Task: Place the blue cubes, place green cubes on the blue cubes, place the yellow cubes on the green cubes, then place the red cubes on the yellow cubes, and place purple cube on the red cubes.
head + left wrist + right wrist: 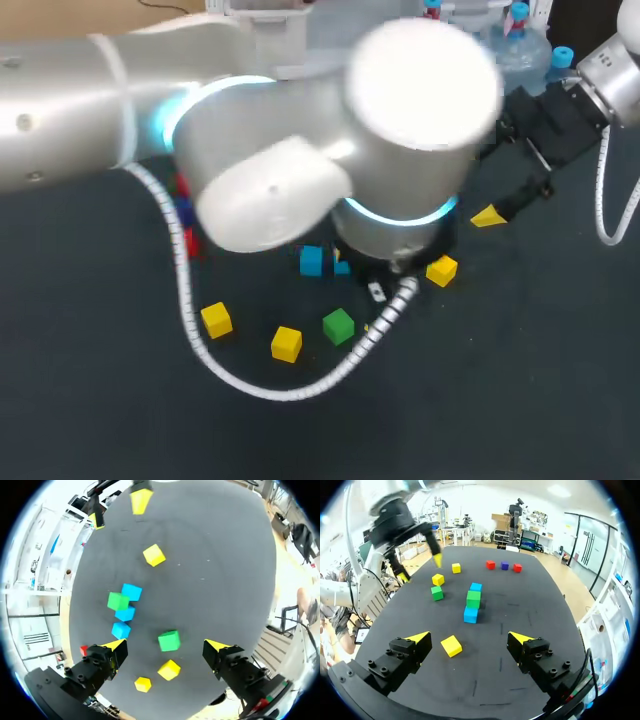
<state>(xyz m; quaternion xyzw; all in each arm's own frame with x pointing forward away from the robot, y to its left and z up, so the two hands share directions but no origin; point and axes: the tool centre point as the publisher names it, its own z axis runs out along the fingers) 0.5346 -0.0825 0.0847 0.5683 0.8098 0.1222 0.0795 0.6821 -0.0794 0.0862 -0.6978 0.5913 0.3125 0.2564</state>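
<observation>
**Head view.** The left arm reached across the table and concealed its own claw. Two of the blue cubes, the loose green cube and the two yellow cubes lay around its wrist end. The right arm entered from the far right corner. One yellow fingertip showed, with the lone yellow cube near it. The opening of either claw could not be determined in this view.

**Left wrist view.** The left gripper stood wide open and held nothing. The loose green cube lay on the table between its fingers and touched neither. The two yellow cubes lay just behind the fingertips, toward the wrist. The blue cubes formed a row of three ahead of one finger. The second green cube stood among them, apparently on top of one; which one could not be determined. The lone yellow cube lay farther ahead, well apart.

**Right wrist view.** The right gripper stood wide open and empty. The lone yellow cube lay on the table between its fingers and touched neither. The blue cubes lay straight ahead, with the second green cube at mid-row. The red cubes lay far ahead, with the purple cube between them.
</observation>
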